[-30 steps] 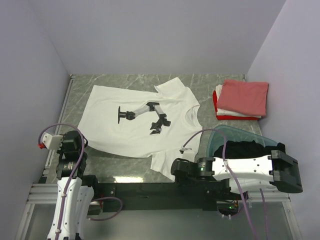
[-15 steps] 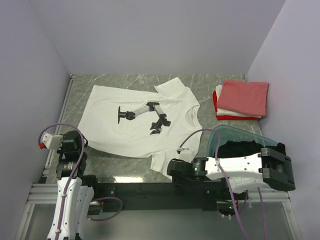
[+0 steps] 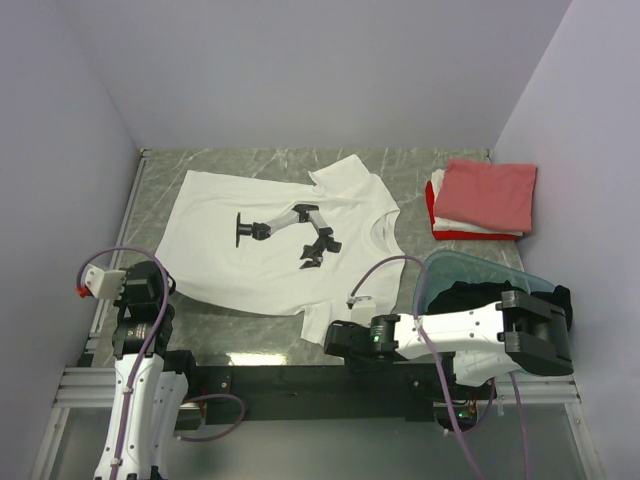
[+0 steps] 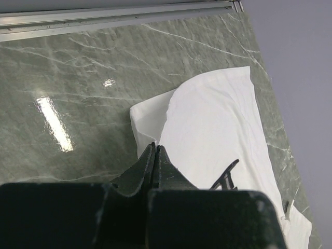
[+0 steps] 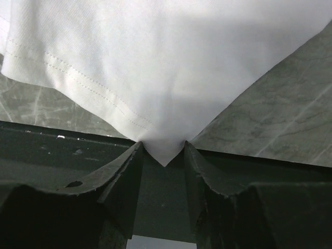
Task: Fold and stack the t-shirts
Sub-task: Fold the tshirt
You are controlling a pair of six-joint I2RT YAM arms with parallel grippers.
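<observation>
The large white t-shirt [image 3: 270, 240] with a dark graphic lies spread flat on the marble table. My right gripper [image 3: 332, 341] is open at the near edge. The corner of the shirt's near sleeve [image 5: 155, 78] lies between my right gripper's [image 5: 163, 145] two jaws. My left gripper [image 3: 157, 274] is shut on the shirt's hem corner at the near left, holding it [image 4: 155, 147] up. A folded salmon-pink shirt [image 3: 488, 192] tops a stack over white and red ones [image 3: 431, 208]. A black shirt [image 3: 480, 297] lies in the teal tub.
The translucent teal tub [image 3: 470, 264] stands at the near right, partly under my right arm. A black rail [image 3: 270, 378] runs along the table's near edge. Lilac walls close the left, back and right sides.
My right arm has slid left along the near edge, bringing its open jaws up to the sleeve corner. The left arm has not moved.
</observation>
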